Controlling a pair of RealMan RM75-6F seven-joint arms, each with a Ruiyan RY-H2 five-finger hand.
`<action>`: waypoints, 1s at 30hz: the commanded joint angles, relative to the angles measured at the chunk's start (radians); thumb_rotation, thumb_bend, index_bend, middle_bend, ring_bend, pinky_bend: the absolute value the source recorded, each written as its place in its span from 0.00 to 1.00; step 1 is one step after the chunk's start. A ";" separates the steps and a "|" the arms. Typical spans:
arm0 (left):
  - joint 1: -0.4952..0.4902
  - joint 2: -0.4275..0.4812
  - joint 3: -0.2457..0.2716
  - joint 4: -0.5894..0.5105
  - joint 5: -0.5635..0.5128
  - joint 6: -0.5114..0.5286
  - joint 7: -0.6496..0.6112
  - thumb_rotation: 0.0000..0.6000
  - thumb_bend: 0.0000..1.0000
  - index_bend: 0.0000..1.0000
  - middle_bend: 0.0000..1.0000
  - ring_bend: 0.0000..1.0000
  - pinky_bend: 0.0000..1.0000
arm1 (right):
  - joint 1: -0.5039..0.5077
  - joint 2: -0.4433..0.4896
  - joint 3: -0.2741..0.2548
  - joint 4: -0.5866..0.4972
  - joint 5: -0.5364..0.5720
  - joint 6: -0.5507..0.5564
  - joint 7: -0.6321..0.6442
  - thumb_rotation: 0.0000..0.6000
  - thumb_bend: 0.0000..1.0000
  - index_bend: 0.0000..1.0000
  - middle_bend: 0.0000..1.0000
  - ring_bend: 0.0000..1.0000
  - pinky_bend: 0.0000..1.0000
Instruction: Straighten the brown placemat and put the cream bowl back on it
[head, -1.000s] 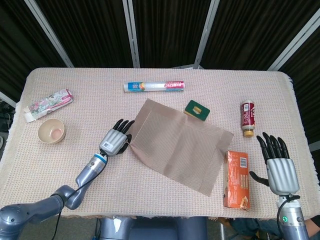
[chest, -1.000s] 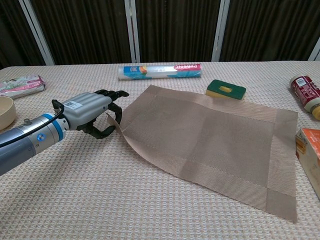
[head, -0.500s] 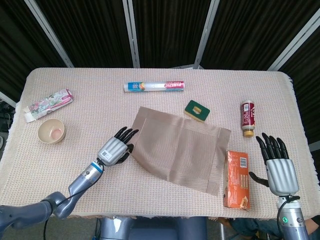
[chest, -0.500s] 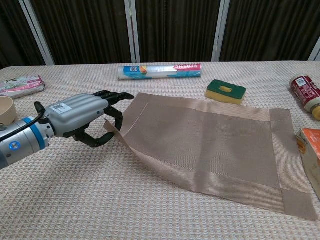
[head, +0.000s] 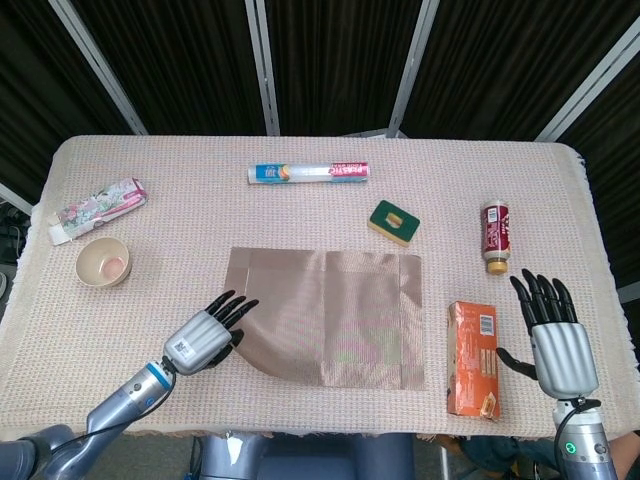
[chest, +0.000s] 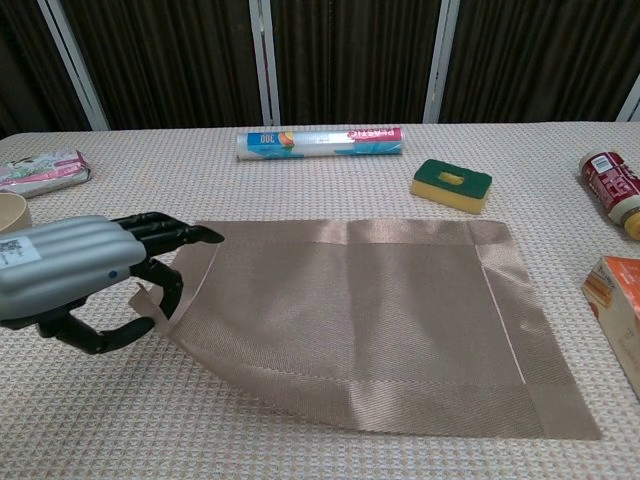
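**Kid:** Down at seven o'clock on the bench (head: 330, 150), what is the left robot hand (head: 205, 335) doing?

**Helper:** It pinches the near-left corner of the brown placemat (head: 330, 315). The mat looks almost square to the bench now.

**Kid:** What comes next?

**Helper:** I think it should lay that corner flat, let go, then fetch the cream bowl (head: 102, 262) at nine o'clock.

**Kid:** And the right robot hand (head: 560, 340)?

**Helper:** Spread wide, holding nothing. Only the head view shows it. The chest view shows the lifted corner best.

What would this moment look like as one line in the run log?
left robot hand: pinching lifted corner of brown placemat | mat: squared to table edge | cream bowl: off mat, far left | right robot hand: open, idle
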 joint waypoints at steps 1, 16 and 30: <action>0.015 0.014 0.017 -0.011 0.015 0.012 0.007 1.00 0.55 0.69 0.00 0.00 0.00 | -0.002 0.001 0.000 -0.002 -0.003 0.002 0.000 1.00 0.00 0.00 0.00 0.00 0.00; 0.076 0.038 0.075 0.020 0.070 0.039 -0.017 1.00 0.55 0.69 0.00 0.00 0.00 | -0.011 0.005 0.002 -0.009 -0.021 0.005 -0.001 1.00 0.00 0.00 0.00 0.00 0.00; 0.104 0.046 0.084 0.036 0.080 0.042 -0.036 1.00 0.53 0.63 0.00 0.00 0.00 | -0.017 0.007 0.002 -0.015 -0.033 0.008 -0.003 1.00 0.00 0.00 0.00 0.00 0.00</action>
